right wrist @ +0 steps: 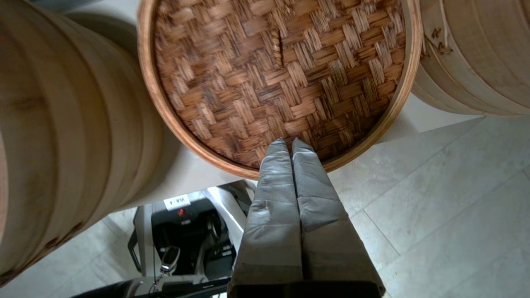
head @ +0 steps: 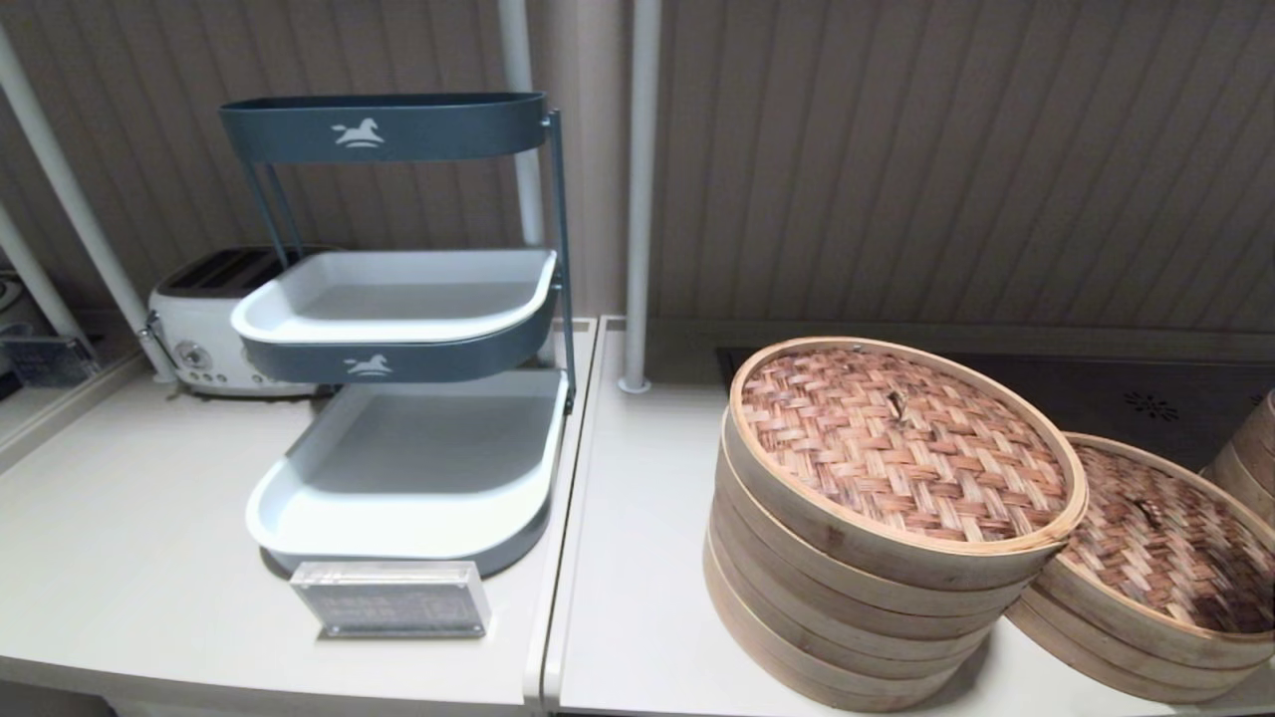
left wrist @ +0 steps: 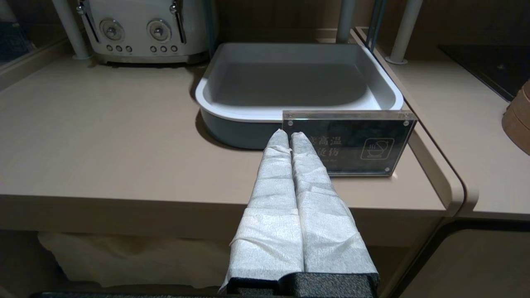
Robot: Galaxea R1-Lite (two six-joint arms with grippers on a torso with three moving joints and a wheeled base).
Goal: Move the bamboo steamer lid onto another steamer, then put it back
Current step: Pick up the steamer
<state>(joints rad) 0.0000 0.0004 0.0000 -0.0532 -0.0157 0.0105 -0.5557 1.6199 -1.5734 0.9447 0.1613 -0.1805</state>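
The counter (head: 637, 558) carries the tall stack (head: 847, 617) of bamboo tiers towards its right half, capped with a woven lid of its own. Touching the stack, or very nearly, on its right is the low steamer (head: 1126, 647). The lid (head: 1165, 543) to be moved sits flat and square on that low steamer, so it lies right of the stack and lower than the stack's top. It is round, with no long axis to line up with, only the small dark loop at its centre. The right hand (right wrist: 288, 142) is plainly the nearer one. It hangs in front of the counter edge, out over the floor, closed and empty with its wrapped fingers pressed together. The lid lies straight ahead of it, its near rim just past the fingertips, and the stack is off to the hand's left. To my eye the lift has not begun, and that hand would need to open before taking the rim. The left hand (left wrist: 288, 134) is well apart, closed on nothing, facing the small sign (left wrist: 352, 142) at the counter's left end.
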